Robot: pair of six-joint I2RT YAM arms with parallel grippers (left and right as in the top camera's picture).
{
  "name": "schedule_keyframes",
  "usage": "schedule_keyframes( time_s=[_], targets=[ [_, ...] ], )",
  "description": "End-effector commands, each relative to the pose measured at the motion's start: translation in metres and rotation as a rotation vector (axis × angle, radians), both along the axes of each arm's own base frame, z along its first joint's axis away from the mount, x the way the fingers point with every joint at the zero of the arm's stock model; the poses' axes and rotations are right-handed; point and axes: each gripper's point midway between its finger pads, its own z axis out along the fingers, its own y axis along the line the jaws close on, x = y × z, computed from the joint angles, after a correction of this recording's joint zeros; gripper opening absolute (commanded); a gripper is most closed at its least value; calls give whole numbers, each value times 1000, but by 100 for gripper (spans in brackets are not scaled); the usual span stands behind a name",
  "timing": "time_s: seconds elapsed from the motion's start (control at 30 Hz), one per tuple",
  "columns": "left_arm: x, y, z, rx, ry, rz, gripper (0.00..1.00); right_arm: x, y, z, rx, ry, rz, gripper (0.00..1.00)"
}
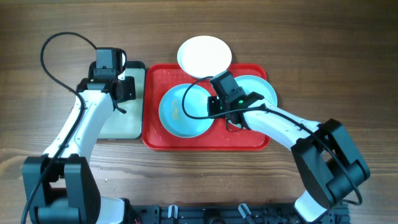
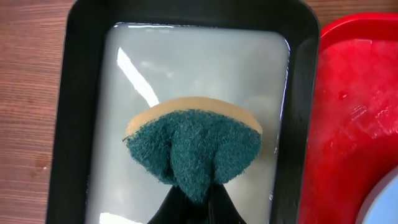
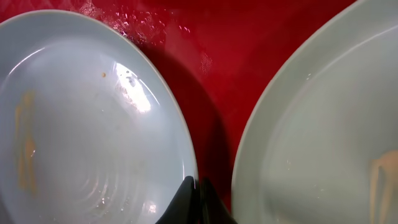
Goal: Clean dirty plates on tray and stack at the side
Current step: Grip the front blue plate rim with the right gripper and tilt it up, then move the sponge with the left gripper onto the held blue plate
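The red tray [image 1: 249, 140] carries two pale aqua plates. The left plate [image 1: 180, 112] has orange smears on it [image 3: 87, 124]. The right plate [image 1: 261, 87] also shows a smear [image 3: 323, 137] and is partly under my right arm. My right gripper [image 3: 199, 186] is shut on the right rim of the left plate, in the gap between the two plates [image 1: 216, 107]. A white plate [image 1: 204, 55] lies at the tray's back edge, partly overhanging the table. My left gripper [image 2: 198, 202] is shut on a green-and-yellow sponge [image 2: 193, 146], held over the black-rimmed tray [image 2: 62, 124].
The black-rimmed tray [image 1: 134, 127] with pale liquid in it sits directly left of the red tray, their rims close together. My left arm [image 1: 81, 124] runs along its left side. Bare wooden table [image 1: 336, 56] surrounds both trays.
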Motion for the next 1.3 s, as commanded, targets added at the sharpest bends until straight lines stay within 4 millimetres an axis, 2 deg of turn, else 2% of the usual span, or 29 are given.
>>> schedule_keyframes(
  time_s=[0.0, 0.13, 0.27, 0.37, 0.47, 0.7, 0.83, 0.9, 0.97, 1.13, 1.27],
  targets=[
    [1, -9, 3, -43, -14, -36, 4, 5, 1, 15, -10, -54, 21, 4],
    [1, -28, 1, -126, -5, -132, 4, 1, 12, 17, -2, -66, 46, 4],
    [1, -26, 1, -193, -9, -125, 4, -2, 20, 18, 0, -75, 66, 4],
    [2, -12, 4, -270, -23, -91, 4, -2, 19, 17, -5, -77, 63, 4],
    [0, -16, 7, -397, -34, -100, 4, -1, 19, 18, -3, -80, 62, 4],
    [-5, -13, 7, -427, -16, -36, 4, 0, 20, 18, 0, -85, 62, 4],
    [-6, -21, 23, -446, -52, -18, 4, -1, 19, 17, 0, -82, 60, 4],
    [-9, -41, 37, -455, -70, -57, 4, 0, 20, 17, 1, -84, 59, 4],
    [-13, -58, 40, -462, -59, -91, 4, 1, 21, 18, 7, -89, 55, 4],
    [-28, -100, 28, -496, 32, -123, 4, 3, 19, 16, 15, -83, 7, 4],
    [-38, -118, 16, -508, 95, -85, 4, 4, 19, 5, 6, -68, 6, 4]
  ],
)
